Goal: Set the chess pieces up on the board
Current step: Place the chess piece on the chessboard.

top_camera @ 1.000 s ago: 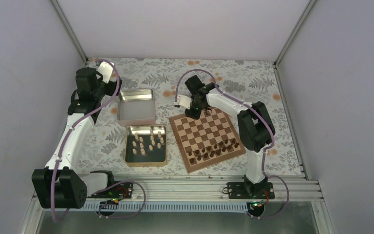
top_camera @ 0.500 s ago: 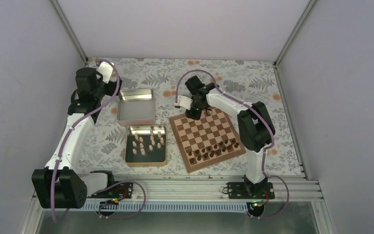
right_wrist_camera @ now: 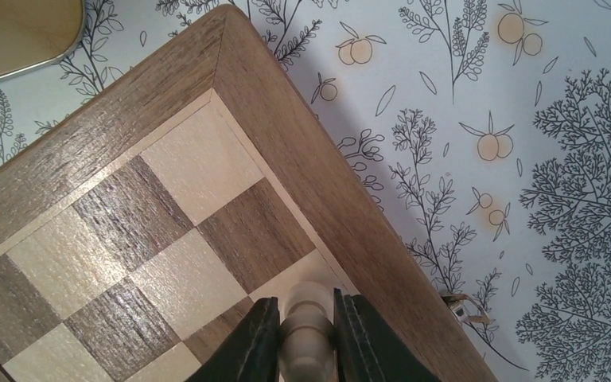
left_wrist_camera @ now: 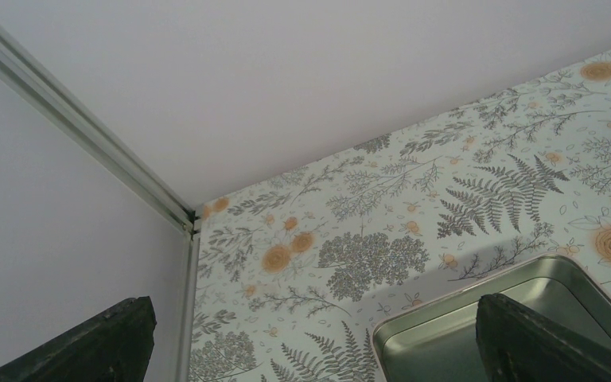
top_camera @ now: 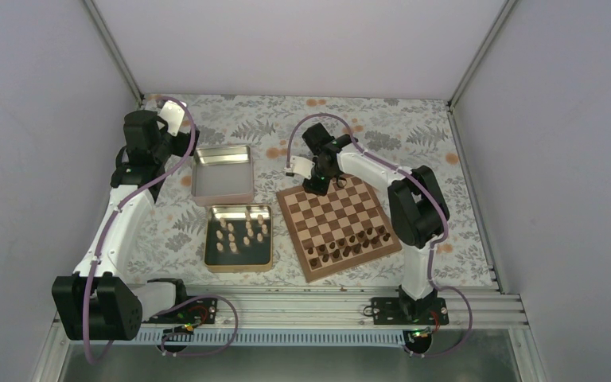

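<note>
Pinching a pale chess piece [right_wrist_camera: 306, 338] (between both fingers), the right end effector [right_wrist_camera: 304, 306] overhangs the board [right_wrist_camera: 127, 231] edge.

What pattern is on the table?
The table shows grey ferns and orange flowers on white, clearest in the left wrist view.

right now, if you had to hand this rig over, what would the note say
Grippers: left gripper open and empty, above a corner of the empty tin. The right gripper is closed on one pale piece, low over the board at its far edge, near the left corner.
Done: dark pieces stand on the two near rows.
Left: no pale piece stands free on the board. The other pale pieces wait in the black-lined tin.
</note>
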{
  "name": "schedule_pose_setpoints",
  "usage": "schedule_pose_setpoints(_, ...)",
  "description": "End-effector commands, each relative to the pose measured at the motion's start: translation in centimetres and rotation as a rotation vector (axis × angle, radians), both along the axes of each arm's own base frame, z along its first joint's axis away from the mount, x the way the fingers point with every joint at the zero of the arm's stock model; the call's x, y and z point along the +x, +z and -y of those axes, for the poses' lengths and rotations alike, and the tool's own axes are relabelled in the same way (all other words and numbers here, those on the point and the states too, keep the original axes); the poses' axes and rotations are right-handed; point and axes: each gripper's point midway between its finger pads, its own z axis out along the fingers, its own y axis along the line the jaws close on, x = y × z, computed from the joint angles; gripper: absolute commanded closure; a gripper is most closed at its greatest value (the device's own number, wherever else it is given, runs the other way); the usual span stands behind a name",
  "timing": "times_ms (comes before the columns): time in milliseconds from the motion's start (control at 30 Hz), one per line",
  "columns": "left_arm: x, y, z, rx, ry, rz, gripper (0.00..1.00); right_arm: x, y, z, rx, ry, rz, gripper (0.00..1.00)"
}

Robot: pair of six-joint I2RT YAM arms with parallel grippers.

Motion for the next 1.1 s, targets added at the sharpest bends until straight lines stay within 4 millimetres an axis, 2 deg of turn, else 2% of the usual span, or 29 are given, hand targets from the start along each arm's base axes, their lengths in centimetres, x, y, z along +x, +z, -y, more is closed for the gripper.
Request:
schedule_pose_setpoints(0, 0.1, 1.1, -0.1, -0.013, -0.003, 0.025, 0.0, 0.0, 0.3, -0.9, 0.012, 0.021, -0.007, 0.8)
schedule_pose_setpoints(367, 0.0, 1.1, 0.0, -0.013, -0.005, 0.026, 0.0, -0.2, 0.3, -0.8, 0.005, 0.023, -0.007, 0.78)
schedule_pose_setpoints(733, 0.0, 1.1, -0.1, -0.012, -0.003, 0.025, 0.0, 0.0, 0.4, -0.8, 0.001, 0.028, 0.006, 0.87)
schedule_pose_setpoints(1067, 0.1, 1.0, 0.0, -0.012, -0.005, 0.024, 0.0, 0.2, 1.8, -0.6, 0.005, 0.023, 0.037, 0.9)
